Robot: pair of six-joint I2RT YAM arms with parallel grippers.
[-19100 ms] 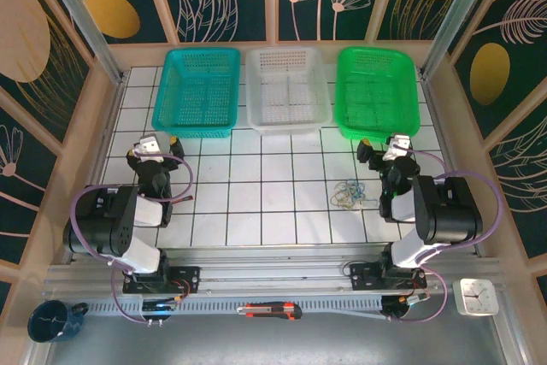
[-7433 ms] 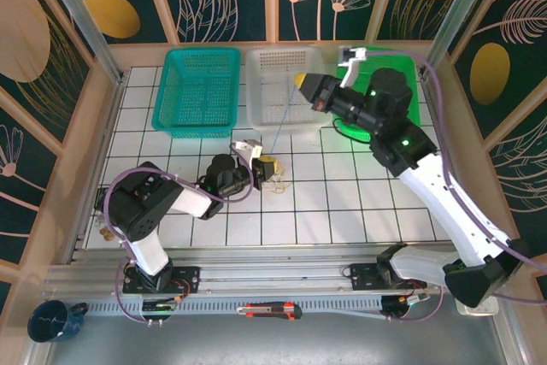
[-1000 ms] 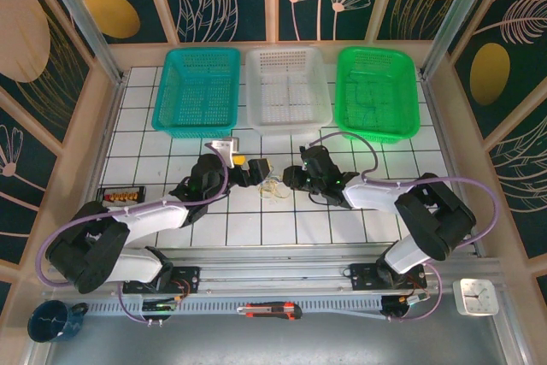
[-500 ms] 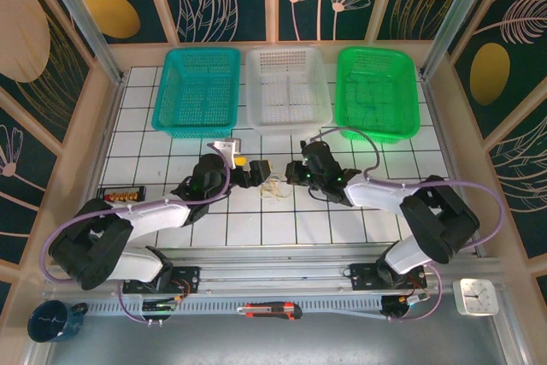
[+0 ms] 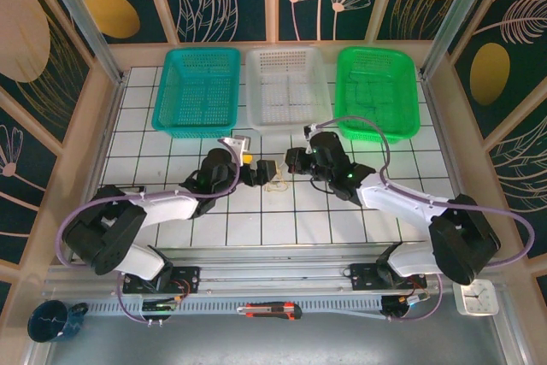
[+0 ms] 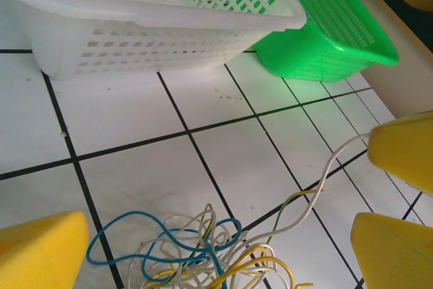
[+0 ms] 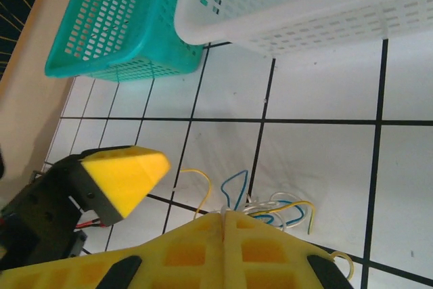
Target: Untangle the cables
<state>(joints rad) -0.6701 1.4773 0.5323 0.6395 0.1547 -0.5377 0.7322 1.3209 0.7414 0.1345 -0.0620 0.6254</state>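
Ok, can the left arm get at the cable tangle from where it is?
Likely yes: the left gripper is open with the cables lying on the tile between its fingers, nothing in between. The right gripper, shut on a whitish strand, sits close, so it's tight.

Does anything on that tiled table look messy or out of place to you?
Only the cables: blue, whitish and yellowish cords lie knotted in a small heap on the tiles, between the open left claw and the shut right claw. One whitish strand stretches out of the heap into the right claw's grip.
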